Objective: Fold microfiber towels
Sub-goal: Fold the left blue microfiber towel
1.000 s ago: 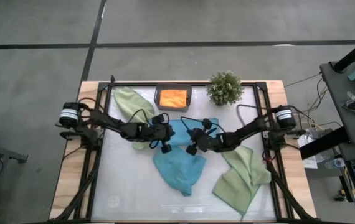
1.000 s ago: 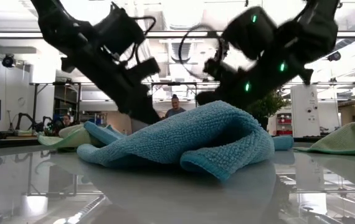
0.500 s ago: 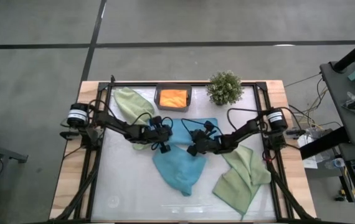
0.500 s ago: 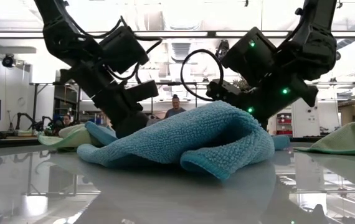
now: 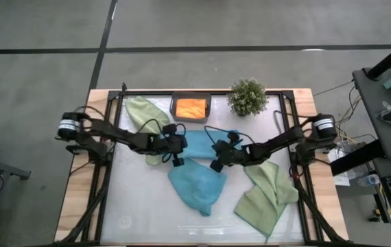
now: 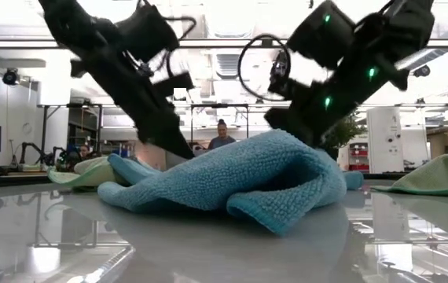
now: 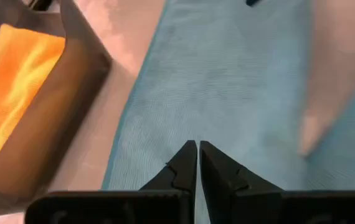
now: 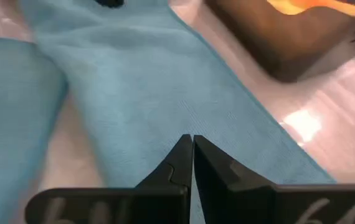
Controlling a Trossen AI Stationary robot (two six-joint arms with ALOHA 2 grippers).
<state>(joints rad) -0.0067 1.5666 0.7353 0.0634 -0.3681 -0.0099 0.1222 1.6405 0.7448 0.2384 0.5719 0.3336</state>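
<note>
Item: microfiber towels, five cloths, all placed relative to the tray [image 5: 191, 108].

- Orange towel [image 5: 191, 107]: lay inside the tray.
- Flat teal towel [image 5: 204, 145]: spread just in front of the tray; both grippers hung over it.
- Crumpled teal towel [image 5: 197, 189]: heaped beyond the flat one, farther from the tray.
- Sage towel [image 5: 143, 113]: beside the tray, on the left arm's side.
- Second sage towel [image 5: 267, 193]: well away, toward the right arm's near corner.

Left gripper [image 7: 198, 147] and right gripper [image 8: 192, 140]: fingers pressed together, holding nothing.

Handling, judged: light, limp, napped cloth; would sag and drag on the smooth table [image 5: 140, 206]. Best pinched at an edge or corner.
</note>
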